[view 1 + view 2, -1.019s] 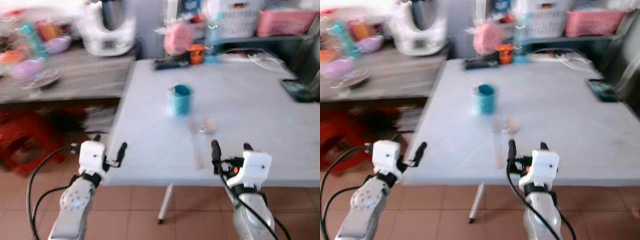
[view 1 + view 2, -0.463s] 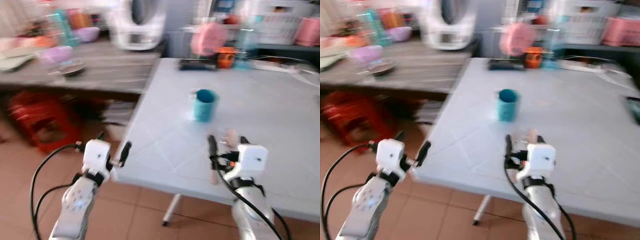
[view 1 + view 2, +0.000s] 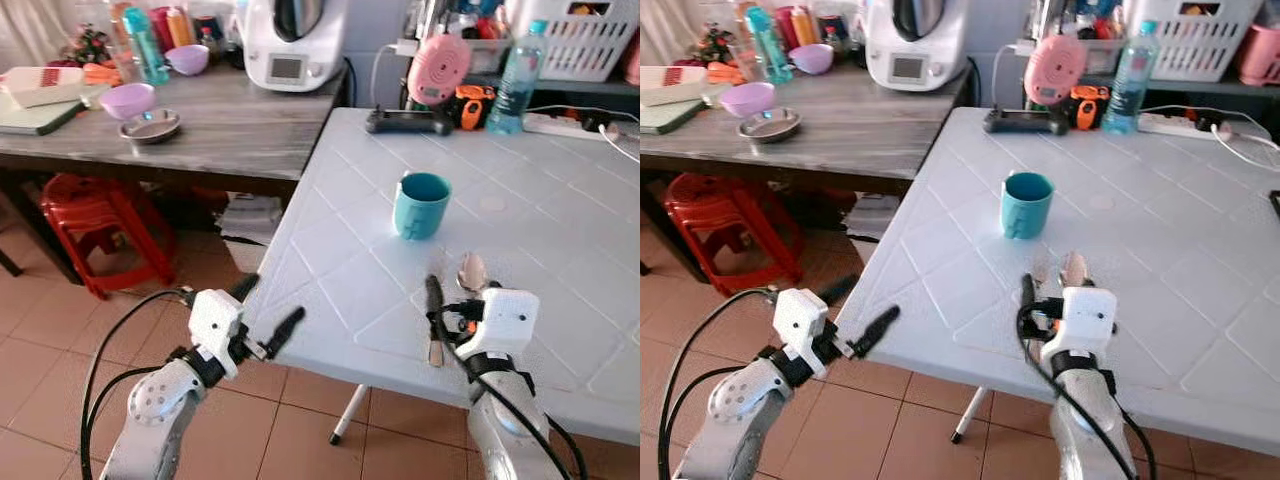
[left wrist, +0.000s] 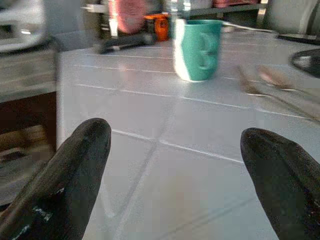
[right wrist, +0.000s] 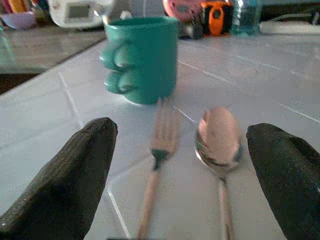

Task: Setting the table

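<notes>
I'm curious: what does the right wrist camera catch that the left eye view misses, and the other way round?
Right wrist view: the fork and its tines close up, between the open right gripper fingers. Left eye view: the left gripper, open beside the table's edge, the wooden counter and a red stool. Both: the teal cup, the spoon and the white table.

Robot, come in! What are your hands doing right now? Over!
Both grippers open: right gripper over fork and spoon, left gripper at table edge. Teal cup just beyond.
</notes>
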You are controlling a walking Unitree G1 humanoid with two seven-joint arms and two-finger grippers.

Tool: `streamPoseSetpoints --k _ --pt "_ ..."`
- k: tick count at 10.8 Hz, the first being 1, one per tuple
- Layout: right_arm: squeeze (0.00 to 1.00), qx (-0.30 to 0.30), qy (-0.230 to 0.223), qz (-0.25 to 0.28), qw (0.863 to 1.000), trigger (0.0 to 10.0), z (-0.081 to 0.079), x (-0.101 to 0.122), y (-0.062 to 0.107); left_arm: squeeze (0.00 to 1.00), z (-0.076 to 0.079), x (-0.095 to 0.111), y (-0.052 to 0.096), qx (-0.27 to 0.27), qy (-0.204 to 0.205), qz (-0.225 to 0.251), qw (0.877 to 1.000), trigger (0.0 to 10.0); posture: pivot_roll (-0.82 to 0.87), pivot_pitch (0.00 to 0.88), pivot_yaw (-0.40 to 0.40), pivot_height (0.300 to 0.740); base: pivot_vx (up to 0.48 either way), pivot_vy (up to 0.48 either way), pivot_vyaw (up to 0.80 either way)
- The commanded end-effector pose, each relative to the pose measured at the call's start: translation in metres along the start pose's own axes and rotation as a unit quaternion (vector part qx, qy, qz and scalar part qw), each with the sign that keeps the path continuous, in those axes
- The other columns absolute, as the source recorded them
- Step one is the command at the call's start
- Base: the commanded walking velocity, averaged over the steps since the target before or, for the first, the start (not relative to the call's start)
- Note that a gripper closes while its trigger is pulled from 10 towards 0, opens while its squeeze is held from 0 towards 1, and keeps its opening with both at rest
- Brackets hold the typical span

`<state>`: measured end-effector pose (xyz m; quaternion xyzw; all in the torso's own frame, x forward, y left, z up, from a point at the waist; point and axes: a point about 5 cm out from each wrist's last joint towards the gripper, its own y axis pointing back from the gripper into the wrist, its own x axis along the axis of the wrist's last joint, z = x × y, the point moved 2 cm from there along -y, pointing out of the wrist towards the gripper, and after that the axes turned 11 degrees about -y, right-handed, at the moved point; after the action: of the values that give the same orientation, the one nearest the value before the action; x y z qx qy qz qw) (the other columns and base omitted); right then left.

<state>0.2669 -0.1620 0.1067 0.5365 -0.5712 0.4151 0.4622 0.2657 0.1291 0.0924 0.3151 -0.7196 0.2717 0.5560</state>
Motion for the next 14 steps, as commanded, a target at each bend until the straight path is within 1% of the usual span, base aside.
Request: streamPoseSetpoints --k 1,2,3,4,6,11,12,13,14 --pt "0.0 -0.002 -0.004 -0.014 1.0 10.0 0.0 -0.003 -0.004 0.0 -0.001 0.003 0.0 -0.013 0.0 0.001 1.0 10.0 -0.05 0.035 0.046 0.74 0.0 0.0 0.0" --pt "0.0 -0.009 -0.016 -0.024 1.0 10.0 0.001 -0.005 -0.011 0.0 -0.001 0.002 0.0 -0.02 0.004 0.0 1.0 10.0 -0.05 0.033 0.046 0.74 0.0 0.0 0.0" --pt "0.0 -0.003 -0.011 -0.029 1.0 10.0 -0.002 -0.005 -0.016 0.0 0.002 0.0 0.0 -0.035 0.006 -0.002 0.999 10.0 -0.05 0.032 0.044 0.74 0.0 0.0 0.0" --pt "0.0 -0.001 -0.02 -0.033 0.999 10.0 -0.006 -0.004 -0.02 0.0 0.005 -0.004 0.002 -0.057 -0.009 -0.009 0.998 10.0 -0.04 0.032 0.04 0.74 0.0 0.0 0.0" --pt "0.0 0.01 -0.037 -0.061 0.997 10.0 -0.013 -0.012 -0.022 0.0 0.005 -0.005 0.003 -0.052 -0.006 -0.01 0.999 10.0 -0.04 0.033 0.035 0.74 0.0 0.0 0.0" --pt "0.0 0.016 -0.057 -0.126 0.99 9.9 -0.016 -0.026 -0.023 0.0 0.008 -0.003 0.001 -0.068 -0.006 -0.007 0.998 10.0 -0.04 0.037 0.038 0.74 0.0 0.0 0.0" --pt "0.0 0.021 -0.059 -0.128 0.99 8.4 -0.019 -0.024 -0.025 0.0 0.01 -0.002 0.001 -0.076 -0.002 -0.004 0.997 10.0 -0.05 0.038 0.039 0.74 0.0 0.0 0.0" --pt "0.0 0.017 -0.063 -0.138 0.988 0.0 -0.018 -0.025 -0.026 0.0 0.011 -0.001 0.0 -0.078 -0.002 -0.003 0.997 10.0 -0.04 0.038 0.038 0.74 0.0 0.0 0.0" --pt "0.0 0.016 -0.065 -0.145 0.987 0.0 -0.018 -0.027 -0.026 0.0 0.011 -0.001 0.0 -0.079 -0.002 -0.002 0.997 10.0 -0.04 0.038 0.037 0.74 0.0 0.0 0.0"
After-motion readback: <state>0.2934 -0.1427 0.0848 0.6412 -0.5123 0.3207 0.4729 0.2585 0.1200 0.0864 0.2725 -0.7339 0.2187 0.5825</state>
